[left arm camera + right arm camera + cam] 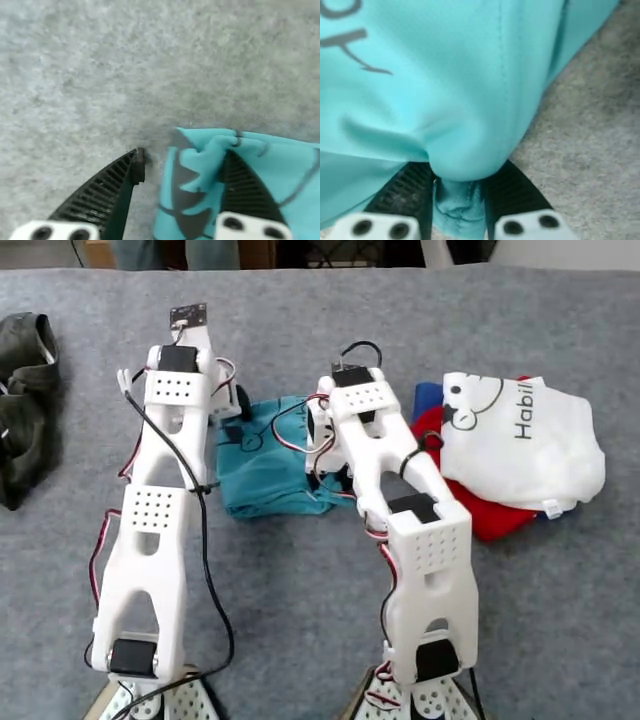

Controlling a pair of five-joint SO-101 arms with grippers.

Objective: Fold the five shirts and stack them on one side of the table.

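Note:
A teal shirt (pixel 268 468) lies partly folded on the grey table between the two arms. My left gripper (pixel 185 161) stands open at the shirt's far left corner (pixel 200 145): one finger (pixel 117 187) rests on the bare surface, the other (pixel 245 185) lies against the cloth. In the high view the left gripper (pixel 238 405) sits at the shirt's left edge. My right gripper (pixel 457 197) is shut on a bunched fold of the teal shirt (pixel 445 100), at its right edge (pixel 322 430). A white shirt (pixel 525 440) tops a red shirt (pixel 490 515) and a blue shirt (pixel 428 395) at the right.
A dark olive shirt (pixel 25 405) lies crumpled at the table's far left edge. Open grey surface (pixel 300 590) stretches in front of the teal shirt between the arm bases, and more behind it toward the far edge.

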